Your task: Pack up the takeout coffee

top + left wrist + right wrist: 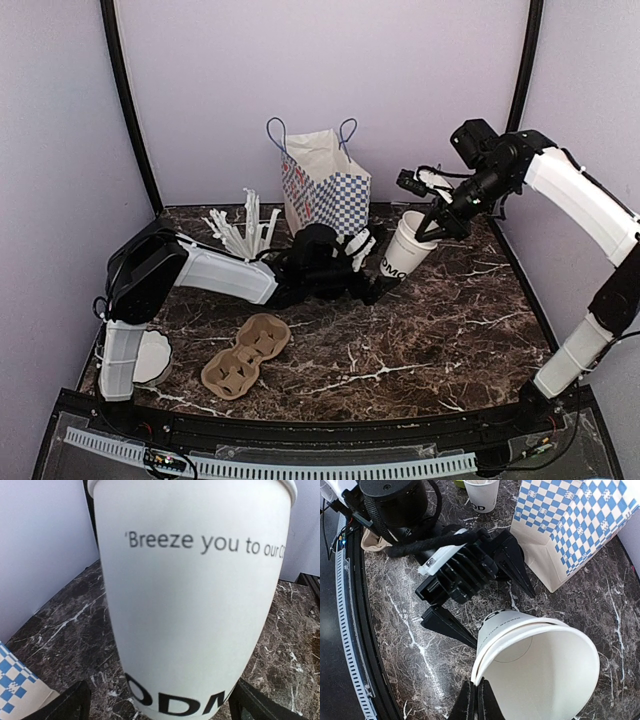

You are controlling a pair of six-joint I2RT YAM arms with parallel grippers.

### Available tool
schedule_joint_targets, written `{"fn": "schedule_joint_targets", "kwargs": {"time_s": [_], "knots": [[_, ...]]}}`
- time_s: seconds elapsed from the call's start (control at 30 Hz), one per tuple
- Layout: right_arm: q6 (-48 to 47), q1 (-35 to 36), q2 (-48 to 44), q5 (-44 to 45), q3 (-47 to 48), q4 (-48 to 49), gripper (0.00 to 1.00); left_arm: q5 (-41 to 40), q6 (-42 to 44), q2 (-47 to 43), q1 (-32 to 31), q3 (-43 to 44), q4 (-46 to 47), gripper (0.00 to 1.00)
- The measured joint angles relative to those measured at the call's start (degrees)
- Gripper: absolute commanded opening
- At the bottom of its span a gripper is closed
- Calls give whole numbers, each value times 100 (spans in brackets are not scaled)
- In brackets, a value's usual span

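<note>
A dark, white-veined marble tabletop (450,330) spans the cell. Plain pale lilac walls (400,80) enclose it on three sides (black posts (127,100) run up the back corners), under soft, even light.

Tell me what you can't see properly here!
- Left wrist view: the white paper cup with black lettering fills the frame; its slogan curves out of sight rightward, and the bottom edge cuts the big letters.
- Top view: the blue-checked paper bag hides its inside behind its own walls.
- Right wrist view: the far white cup has its contents cropped by the top edge.
</note>
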Motion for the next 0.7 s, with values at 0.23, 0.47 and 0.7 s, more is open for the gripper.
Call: {"fn": "schedule_joint_targets", "kwargs": {"time_s": [0.23, 0.47, 0.7], "knots": [[-28, 116, 31, -55, -48, -7, 0, 684, -74, 297, -13, 400, 22, 86], [-35, 138, 70, -101, -33, -37, 0, 955, -116, 310, -13, 544, 44, 73], [-59, 136, 168, -109, 387, -385, 0, 1123, -162, 310, -13, 544, 254, 70]]}}
